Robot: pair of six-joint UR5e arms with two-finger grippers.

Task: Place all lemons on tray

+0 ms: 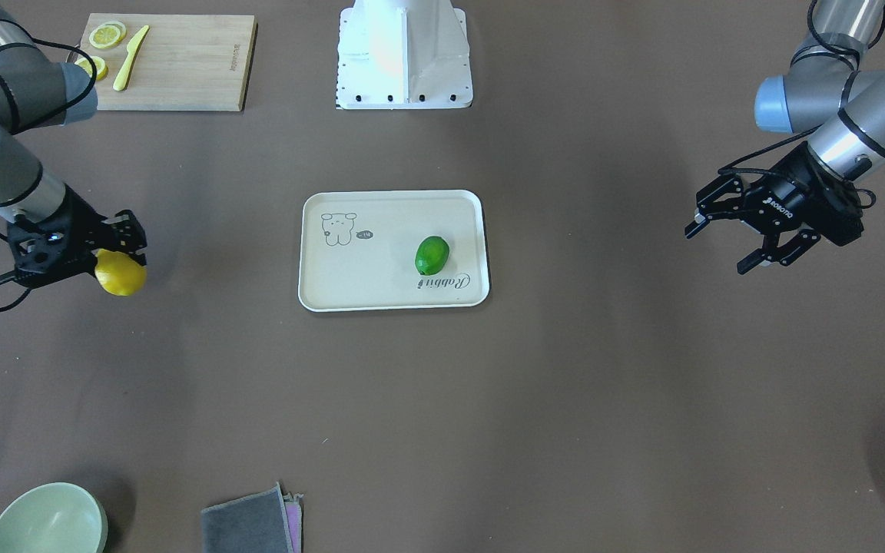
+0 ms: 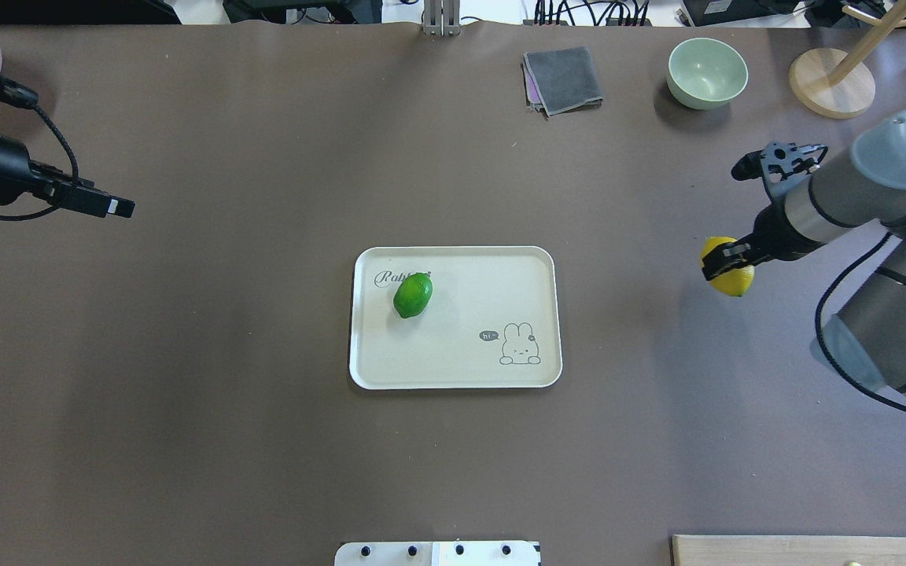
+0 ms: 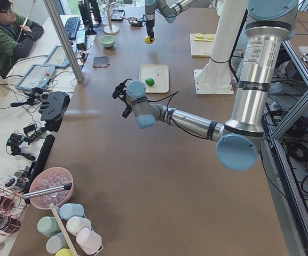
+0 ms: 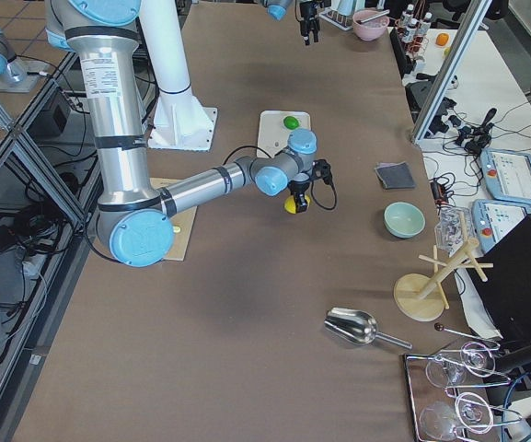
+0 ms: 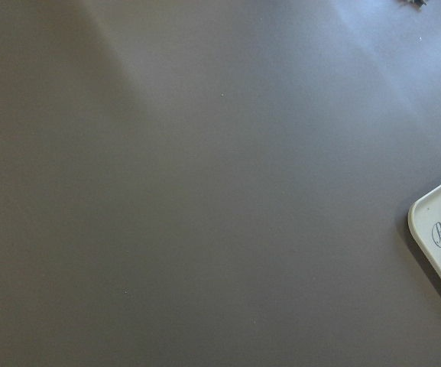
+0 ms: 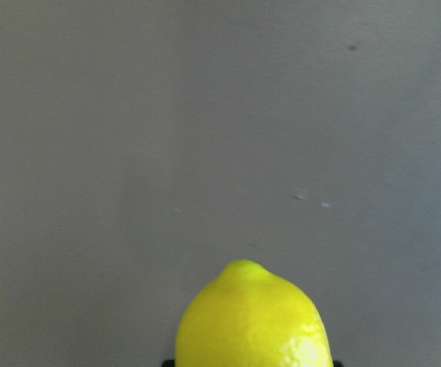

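Front-facing: right end effector (image 1: 118,252) clamped on yellow lemon (image 1: 121,275), well apart from tray (image 1: 381,284). Green lemon (image 1: 432,255) lies on the tray beside the "Rabbit" script. Left end effector (image 1: 719,247) spread wide.
Overhead: tray sits mid-worktop (image 2: 185,393).
Right wrist: yellow lemon at lower centre, worktop beyond.
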